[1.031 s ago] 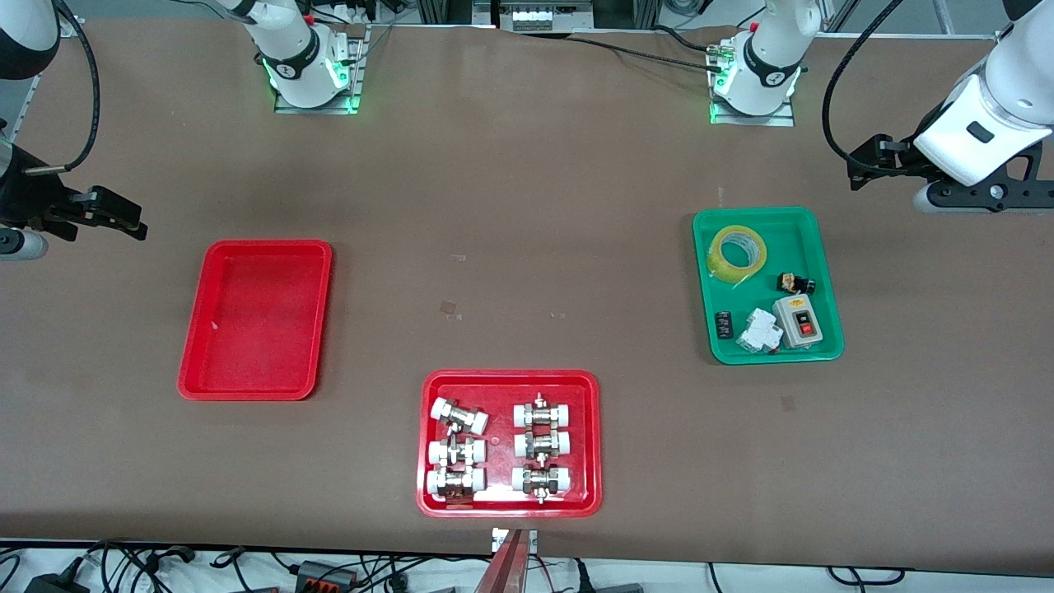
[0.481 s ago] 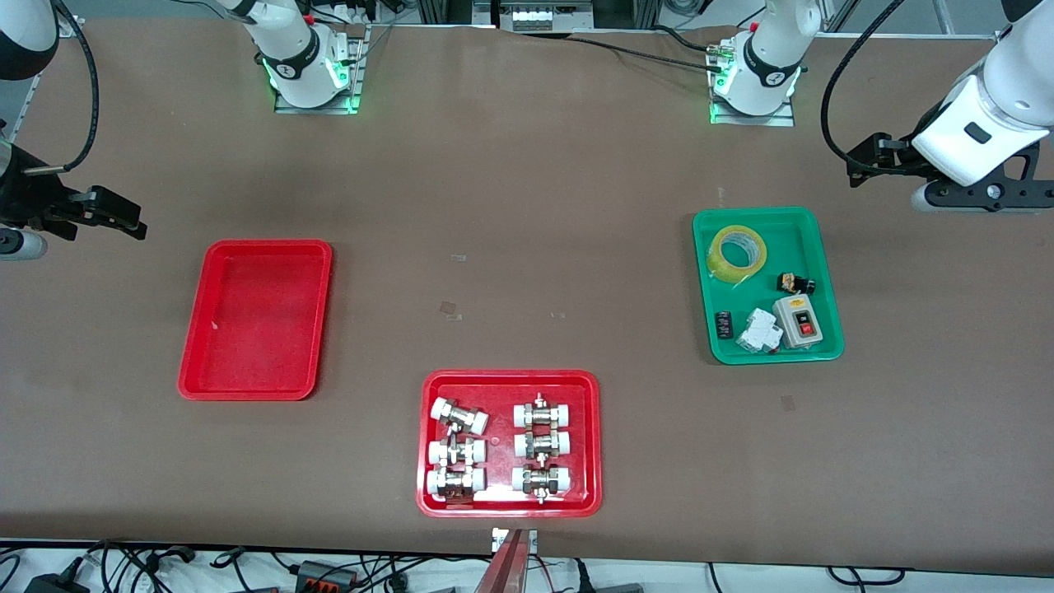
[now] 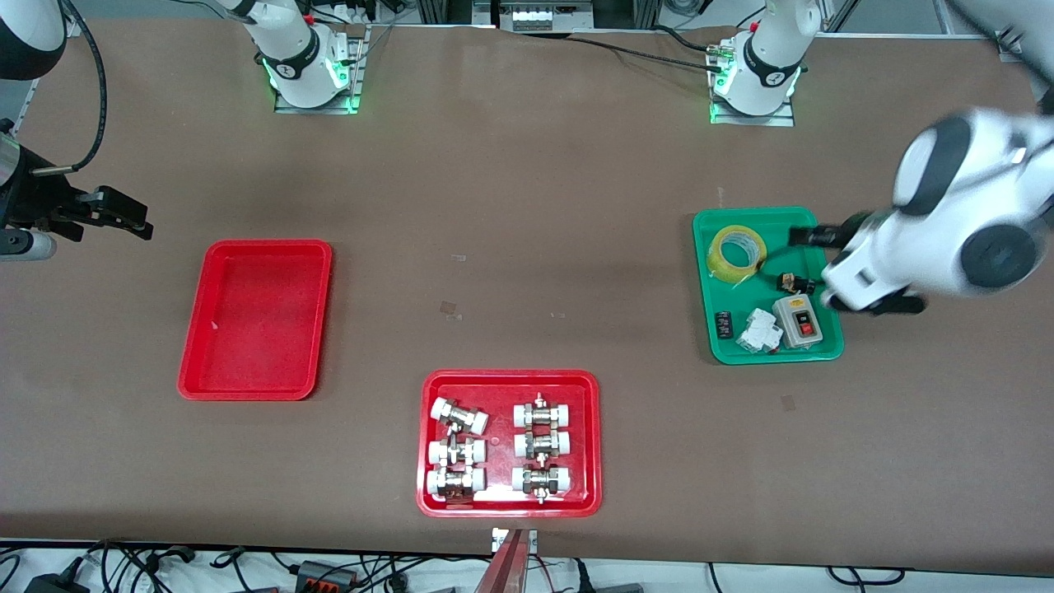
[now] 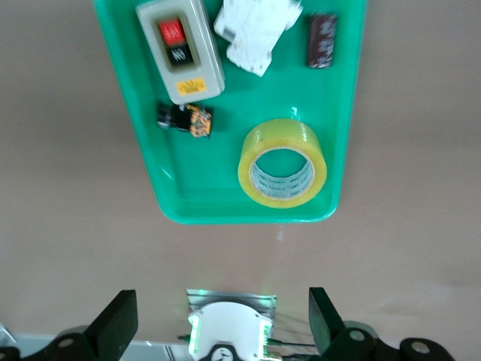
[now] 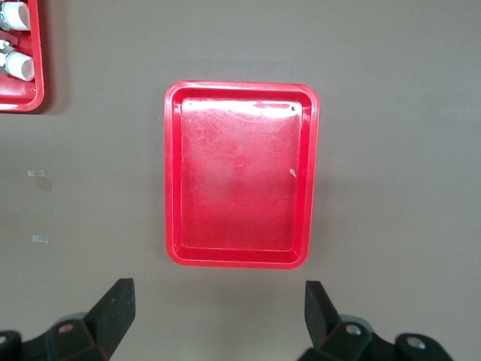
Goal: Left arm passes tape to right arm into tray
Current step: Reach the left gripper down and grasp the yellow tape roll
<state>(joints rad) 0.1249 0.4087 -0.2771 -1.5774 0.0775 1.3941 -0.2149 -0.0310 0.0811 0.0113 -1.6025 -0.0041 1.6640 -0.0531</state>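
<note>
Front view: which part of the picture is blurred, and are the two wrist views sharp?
Front view: only the white left arm is smeared by motion, over the green plastic tray; the table things are crisp. Left wrist view: sharp, the yellowish translucent tape roll clear. Right wrist view: sharp, with pale glare on the plain red rectangular tray.

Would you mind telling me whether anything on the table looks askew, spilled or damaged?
Nothing stands out. The tape lies flat in the green tray beside small electrical parts, the fittings sit in rows in their red tray, and the plain red tray has just a small pale speck.
</note>
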